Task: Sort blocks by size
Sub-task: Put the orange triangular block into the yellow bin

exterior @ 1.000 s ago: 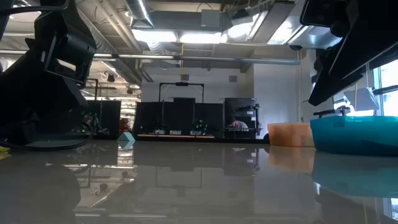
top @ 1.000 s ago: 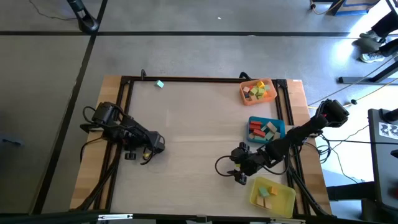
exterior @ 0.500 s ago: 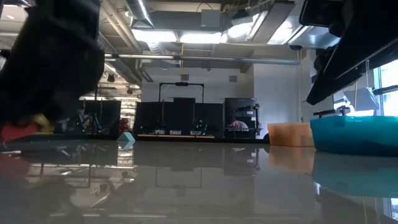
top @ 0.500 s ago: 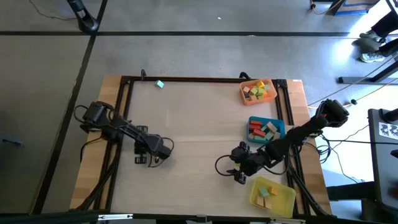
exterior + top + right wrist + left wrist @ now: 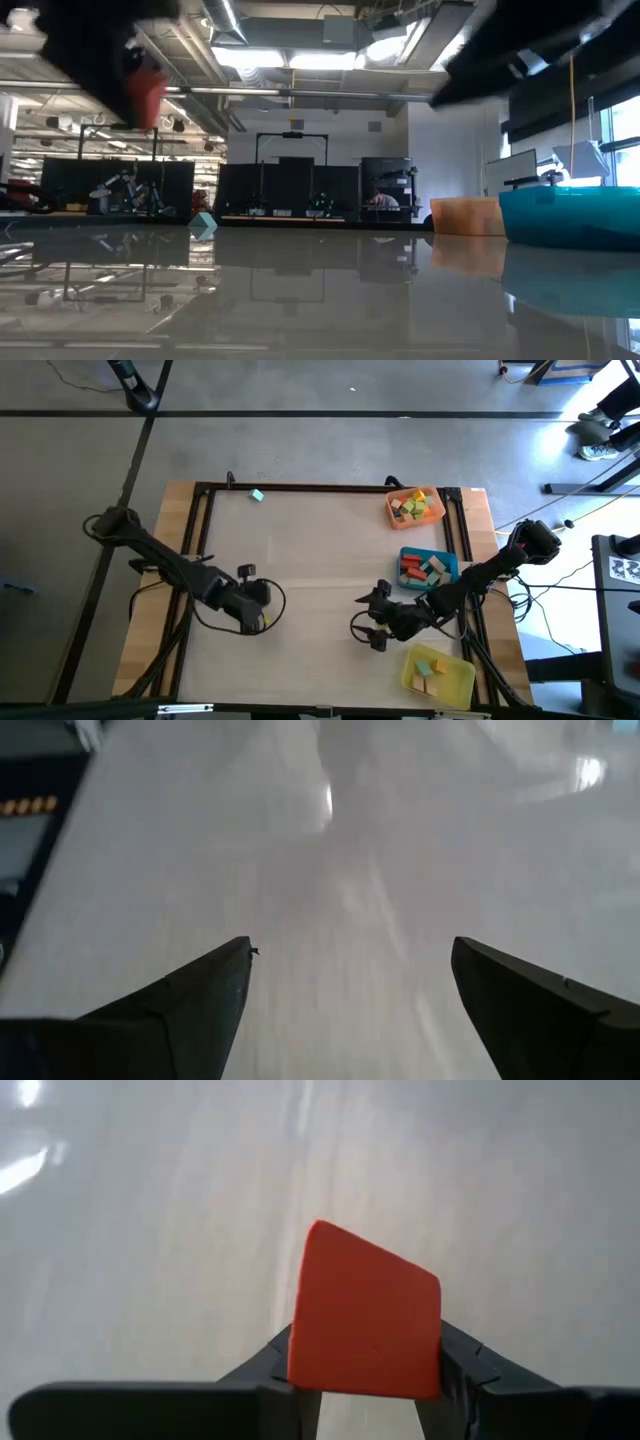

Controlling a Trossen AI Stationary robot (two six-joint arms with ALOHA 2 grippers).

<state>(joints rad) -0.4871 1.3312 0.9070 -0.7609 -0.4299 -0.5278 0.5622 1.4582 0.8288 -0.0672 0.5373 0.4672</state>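
I'm looking down on a pale wooden table (image 5: 320,560) with a dark frame running round its edges, filling the middle of the high view. Three trays sit directly on it, all down the right side of the frame: an orange tray (image 5: 414,506) at the upper right, a blue tray (image 5: 428,568) just below it, and a yellow tray (image 5: 437,673) at the lower right. Each has small blocks inside. One teal block (image 5: 257,495) lies alone on the bare tabletop at the upper left, close to the frame's far edge. From the low view I see that block (image 5: 203,224) far off at centre left.
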